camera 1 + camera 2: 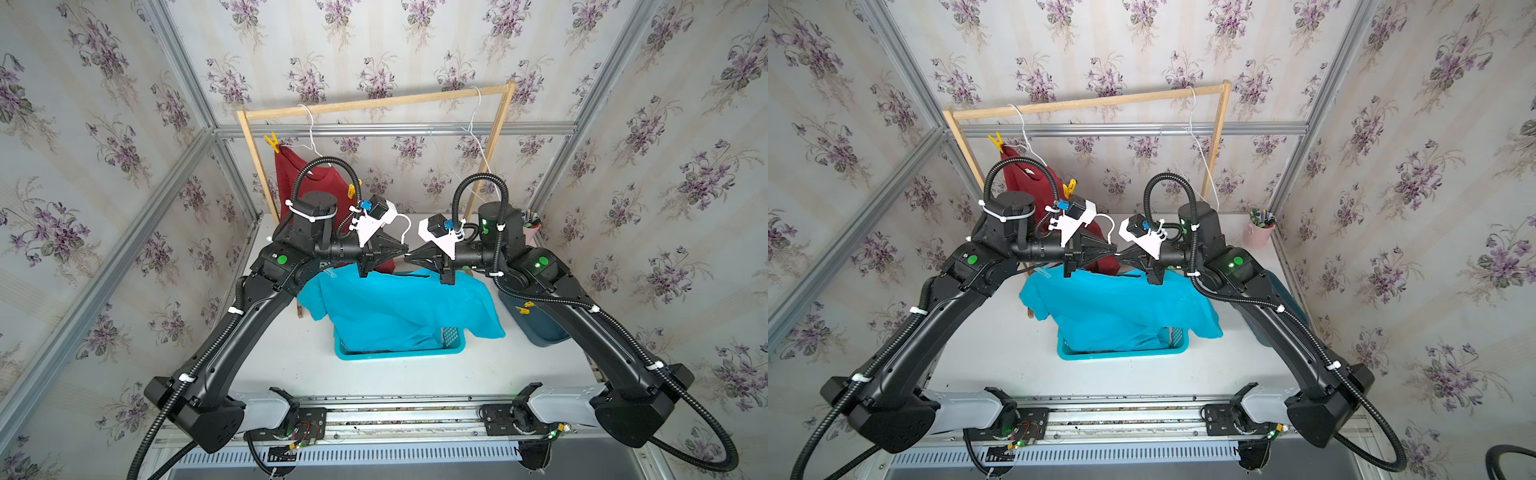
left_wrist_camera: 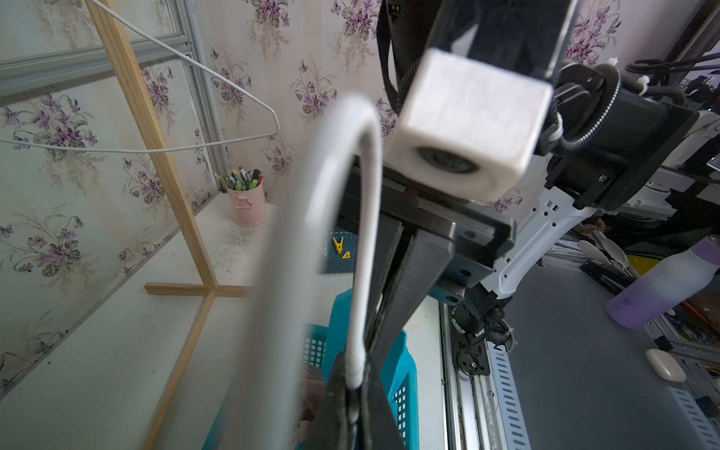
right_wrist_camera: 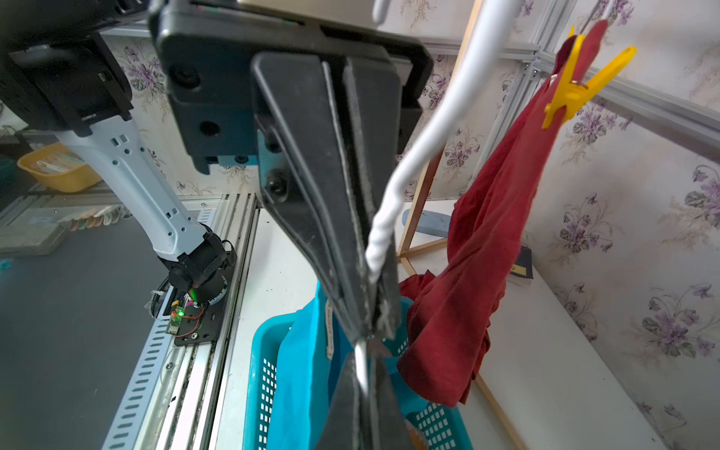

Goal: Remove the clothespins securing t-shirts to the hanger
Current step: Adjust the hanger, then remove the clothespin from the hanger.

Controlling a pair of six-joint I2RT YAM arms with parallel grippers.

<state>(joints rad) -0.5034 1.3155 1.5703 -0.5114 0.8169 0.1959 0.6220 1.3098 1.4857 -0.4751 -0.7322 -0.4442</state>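
The left gripper (image 1: 405,248) is clamped on the white hanger (image 1: 409,226) holding the blue t-shirt (image 1: 399,307) over the basket (image 1: 399,355), and the right gripper (image 1: 406,257) is squeezed shut beside it. If the hanger slips out, the shirt could drop. Yellow clothespins (image 1: 272,142) pinch the red t-shirt (image 1: 286,178); a light-blue clothespin shows on the blue one's shoulder

The dark red t-shirt (image 1: 286,183) hangs on the rack (image 1: 374,102), a yellow clothespin (image 1: 272,142) at one shoulder, another yellow clothespin (image 1: 352,190) at the other. The turquoise t-shirt (image 1: 395,307), seemingly on a white hanger (image 1: 405,230), droops into a teal basket (image 1: 399,354). Loose yellow clothespins (image 1: 524,308) lie in a dark bin (image 1: 540,332) nearby.
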